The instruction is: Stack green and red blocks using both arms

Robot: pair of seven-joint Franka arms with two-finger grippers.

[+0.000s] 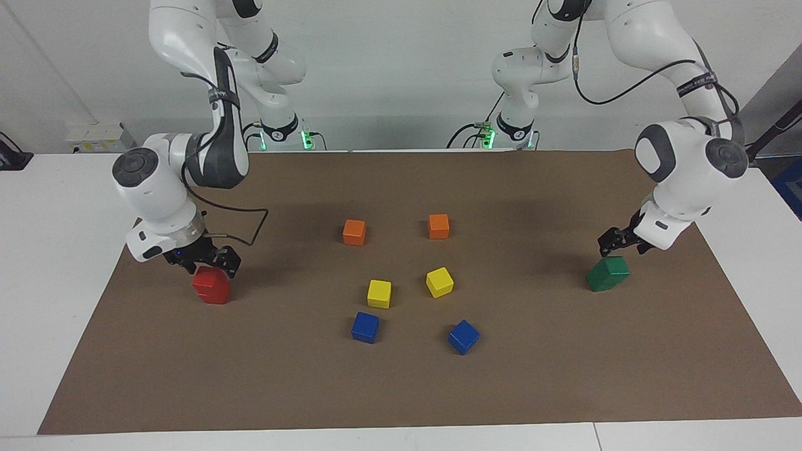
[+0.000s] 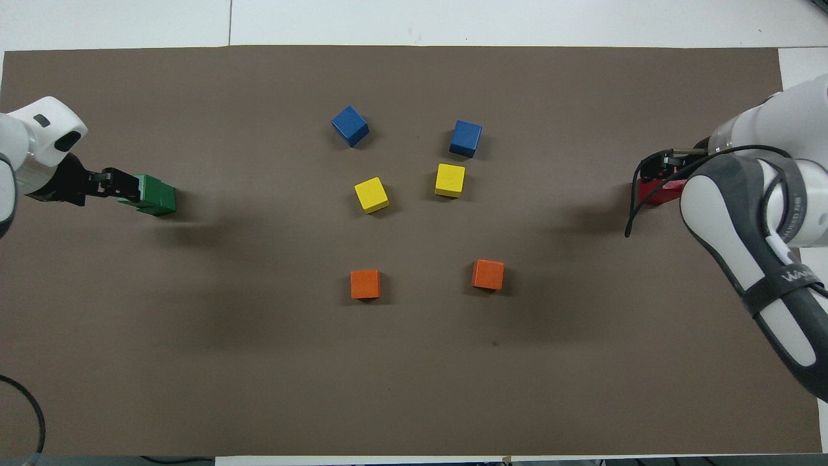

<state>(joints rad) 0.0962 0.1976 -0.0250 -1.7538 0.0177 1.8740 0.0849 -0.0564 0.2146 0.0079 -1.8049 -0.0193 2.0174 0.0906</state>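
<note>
Now both glossy cube stacks stand alone: left gripper (image 1: pixel 617 243) open above green blocks (image 1: pixel 608 274) at frame right; right gripper (image 1: pixel 203 262) open over red blocks (image 1: pixel 212 285).

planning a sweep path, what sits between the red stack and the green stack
In the overhead view, the two yellow blocks lie on the line from the green stack to the red stack; otherwise bare mat.

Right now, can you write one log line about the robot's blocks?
left gripper: open, above green stack | right gripper: open, above red stack | both stacks built
</note>
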